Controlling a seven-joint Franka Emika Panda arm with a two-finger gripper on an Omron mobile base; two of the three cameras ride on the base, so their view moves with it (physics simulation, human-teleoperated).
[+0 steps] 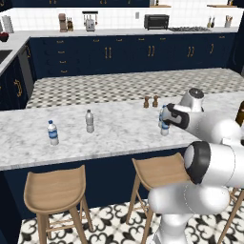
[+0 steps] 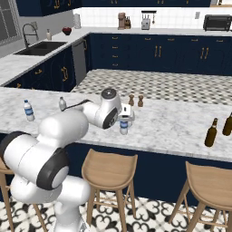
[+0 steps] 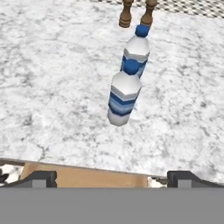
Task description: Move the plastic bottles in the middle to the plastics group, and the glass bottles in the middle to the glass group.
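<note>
Left base, middle bottles: two clear water bottles (image 1: 164, 125) stand upright on the marble counter (image 1: 119, 131), half hidden behind the white arm (image 1: 200, 119).
Left base, plastics group: far left, a blue-banded bottle (image 1: 53, 133) and a plain greyish bottle (image 1: 89, 121), near each other but apart.
Left base, glass: a dark-brown bottle (image 1: 239, 114) peeks in at the right edge.
Left base, extras: two brown shakers (image 1: 150, 101) just behind the middle pair; wooden stools (image 1: 56, 190) under the counter.
Right base, glass: two long-necked brown bottles (image 2: 211, 132) on the right of the counter, well apart from the middle.
Right base, room: navy cabinets (image 2: 154, 52), sink (image 2: 41, 46) on the left, toaster oven (image 2: 218, 22) at the back.
Hand view, bottles: here the caps look blue; nearer bottle (image 3: 124, 93) with blue stripes, second bottle (image 3: 136, 51) right behind it.
Hand view, labels: no writing readable.
Hand view, claw: gripper (image 3: 112, 178) spread wide, holding nothing, hanging over the counter.
</note>
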